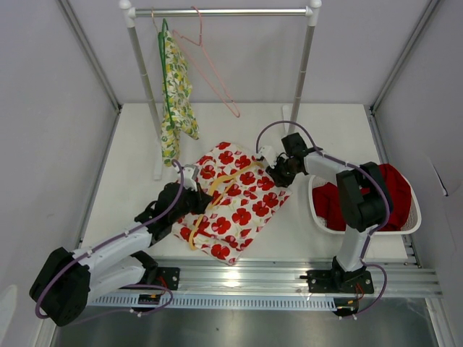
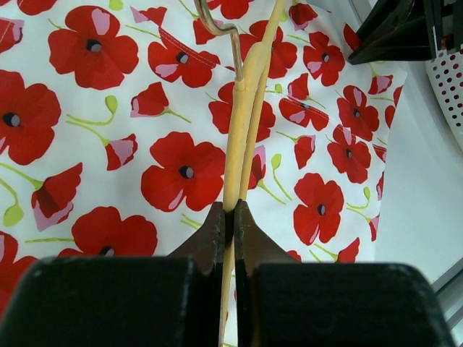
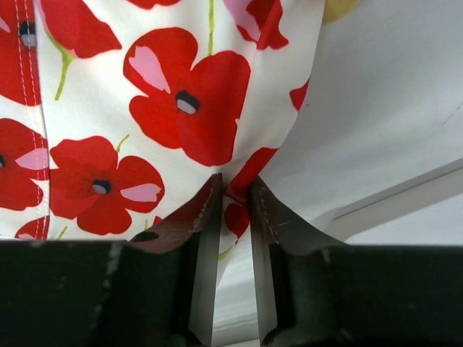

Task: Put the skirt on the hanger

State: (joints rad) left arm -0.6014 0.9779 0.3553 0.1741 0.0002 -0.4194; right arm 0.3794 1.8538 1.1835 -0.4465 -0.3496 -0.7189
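Note:
A white skirt with red poppies [image 1: 235,202] lies flat on the table in front of the arms. A yellow hanger [image 1: 217,194] lies across it. My left gripper [image 1: 194,199] is shut on the hanger's lower arm [image 2: 233,173] at the skirt's left side; the metal hook [image 2: 221,29] points away. My right gripper [image 1: 277,173] is closing on the skirt's upper right edge [image 3: 239,195], with a fold of cloth between its fingertips.
A clothes rail [image 1: 221,12] stands at the back with a green hanger holding a yellow floral garment [image 1: 175,94] and an empty pink hanger [image 1: 213,69]. A white basket [image 1: 414,217] with red clothes [image 1: 394,188] stands at the right.

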